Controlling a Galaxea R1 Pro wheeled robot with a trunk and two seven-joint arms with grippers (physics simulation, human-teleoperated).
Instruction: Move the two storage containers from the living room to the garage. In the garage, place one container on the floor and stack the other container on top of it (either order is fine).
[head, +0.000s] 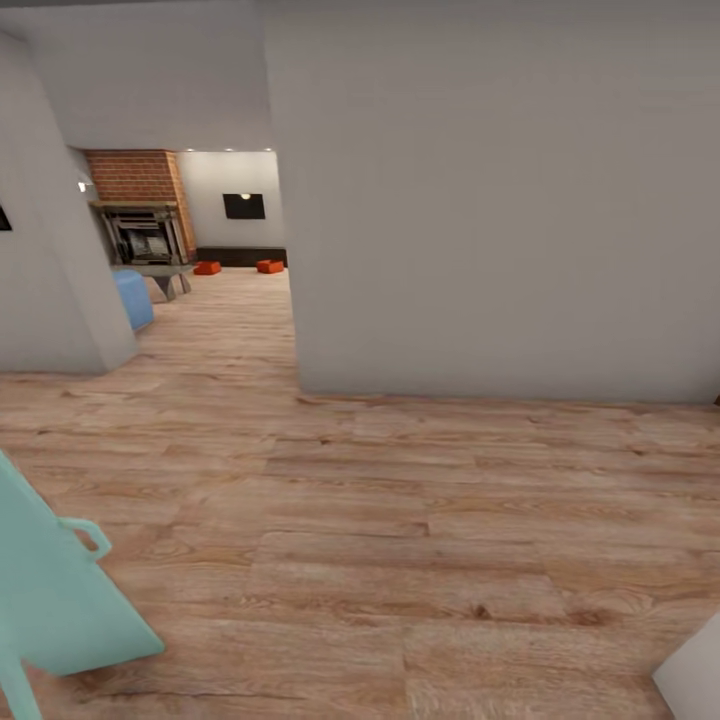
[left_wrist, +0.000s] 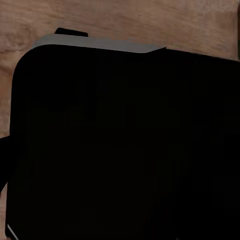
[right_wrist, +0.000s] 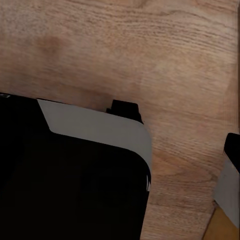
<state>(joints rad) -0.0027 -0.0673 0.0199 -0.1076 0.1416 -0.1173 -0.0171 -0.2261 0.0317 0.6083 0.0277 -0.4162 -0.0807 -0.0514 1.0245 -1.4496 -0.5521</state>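
Two bins show in the head view, upper left of the frame, far down the room: one bin (head: 207, 267) to the left, the other bin (head: 270, 266) to the right, well apart, both orange-red. Both sit on the plank floor (head: 400, 520) just in front of a low dark bench (head: 240, 256) along the far wall. A black TV (head: 244, 206) hangs above that bench. Left of the bins stands a brick fireplace (head: 140, 200) with a grey table (head: 165, 275) before it, and a blue seat (head: 132, 297) nearer the camera. A large white wall (head: 500, 200) fills the centre and right of the frame; another white wall (head: 45, 270) stands at the left edge. A pale teal object (head: 60, 590) occupies the lower left corner.

Wrist views: a black body with a grey edge (left_wrist: 100, 44) over wood planks; the same in the right wrist view (right_wrist: 100, 130). Claw state, left and right: cannot tell from these pictures.
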